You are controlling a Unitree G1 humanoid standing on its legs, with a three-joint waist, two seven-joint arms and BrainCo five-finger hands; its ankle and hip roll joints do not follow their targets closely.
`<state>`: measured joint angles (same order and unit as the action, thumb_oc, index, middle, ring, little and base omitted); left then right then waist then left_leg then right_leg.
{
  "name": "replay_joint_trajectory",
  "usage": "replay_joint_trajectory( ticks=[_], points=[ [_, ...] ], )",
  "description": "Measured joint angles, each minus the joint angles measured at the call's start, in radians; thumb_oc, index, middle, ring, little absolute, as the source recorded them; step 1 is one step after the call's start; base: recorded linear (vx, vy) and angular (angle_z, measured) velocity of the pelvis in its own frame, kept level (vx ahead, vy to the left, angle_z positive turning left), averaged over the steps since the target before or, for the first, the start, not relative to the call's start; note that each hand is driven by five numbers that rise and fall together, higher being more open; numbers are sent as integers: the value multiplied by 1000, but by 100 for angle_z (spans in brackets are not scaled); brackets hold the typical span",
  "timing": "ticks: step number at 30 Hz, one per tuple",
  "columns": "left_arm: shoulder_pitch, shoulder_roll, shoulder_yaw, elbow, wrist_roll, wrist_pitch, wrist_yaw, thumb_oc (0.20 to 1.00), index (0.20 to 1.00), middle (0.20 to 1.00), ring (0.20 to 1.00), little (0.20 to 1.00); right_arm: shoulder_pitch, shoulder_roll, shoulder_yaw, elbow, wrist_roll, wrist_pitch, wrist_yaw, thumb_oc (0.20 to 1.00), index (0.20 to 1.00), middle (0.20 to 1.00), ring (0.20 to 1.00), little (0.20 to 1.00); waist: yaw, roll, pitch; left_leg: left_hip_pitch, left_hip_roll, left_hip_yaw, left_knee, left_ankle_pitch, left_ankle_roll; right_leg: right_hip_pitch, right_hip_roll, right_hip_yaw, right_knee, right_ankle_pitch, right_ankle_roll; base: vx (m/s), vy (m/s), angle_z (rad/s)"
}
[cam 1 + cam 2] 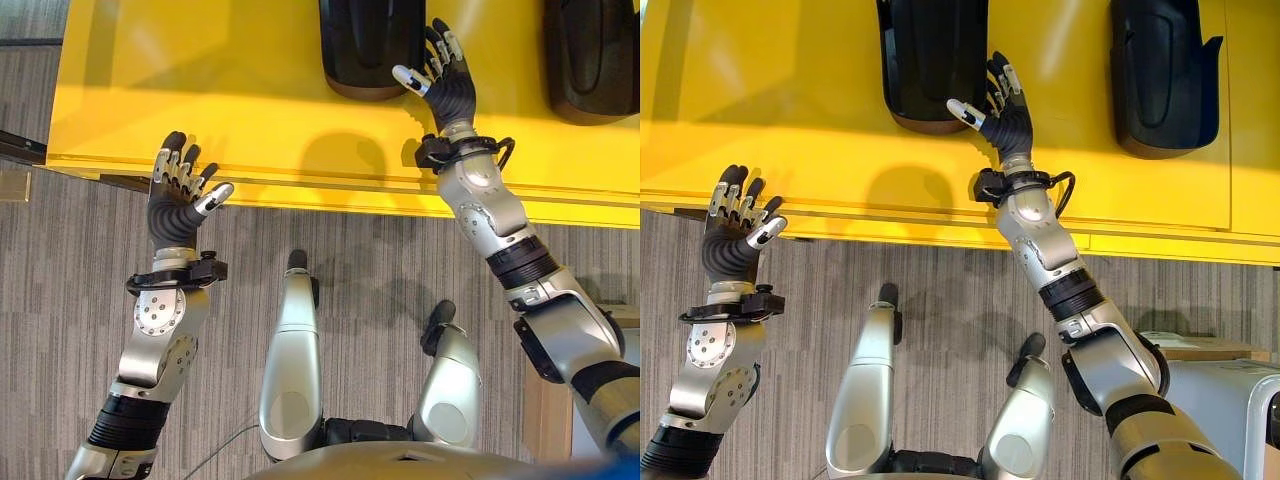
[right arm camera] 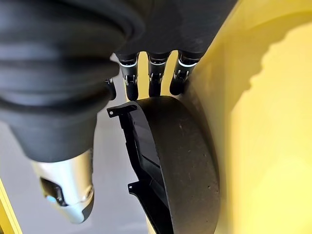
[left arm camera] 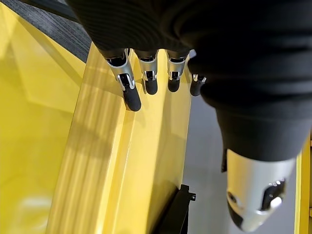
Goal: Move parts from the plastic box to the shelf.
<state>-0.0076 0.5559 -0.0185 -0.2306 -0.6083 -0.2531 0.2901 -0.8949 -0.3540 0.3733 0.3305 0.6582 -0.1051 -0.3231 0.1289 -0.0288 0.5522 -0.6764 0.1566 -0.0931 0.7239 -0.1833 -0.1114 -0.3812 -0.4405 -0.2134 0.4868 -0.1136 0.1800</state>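
Note:
A yellow surface spans the view ahead, with two black moulded parts lying on it. One black part [image 1: 370, 45] lies at the middle back, the other black part [image 1: 590, 55] at the far right. My right hand [image 1: 445, 80] is open, fingers spread, right beside the middle part's near right edge; the right wrist view shows that part [image 2: 180, 161] close beneath the fingers [image 2: 153, 78], holding nothing. My left hand [image 1: 180, 195] hovers open at the surface's near rim [image 3: 122, 161], empty.
Grey striped carpet [image 1: 60, 300] lies in front of the yellow surface. A dark bracket [image 1: 20, 148] sticks out at the surface's left end. A wooden surface [image 1: 1200, 348] and a white object [image 1: 1240, 390] sit at the lower right.

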Motion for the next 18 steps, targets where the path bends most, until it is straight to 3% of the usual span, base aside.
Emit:
replay_joint_trajectory(
  ticks=[18],
  points=[
    [0,0,0,0,0,4,0,1000,1000,1000,1000,1000,0,11,13,0,0,-1,6,1000,1000,1000,1000,1000,0,3,-1,3,0,0,-2,1,-1,0,0,0,1,0,0,0,0,0]
  ],
)
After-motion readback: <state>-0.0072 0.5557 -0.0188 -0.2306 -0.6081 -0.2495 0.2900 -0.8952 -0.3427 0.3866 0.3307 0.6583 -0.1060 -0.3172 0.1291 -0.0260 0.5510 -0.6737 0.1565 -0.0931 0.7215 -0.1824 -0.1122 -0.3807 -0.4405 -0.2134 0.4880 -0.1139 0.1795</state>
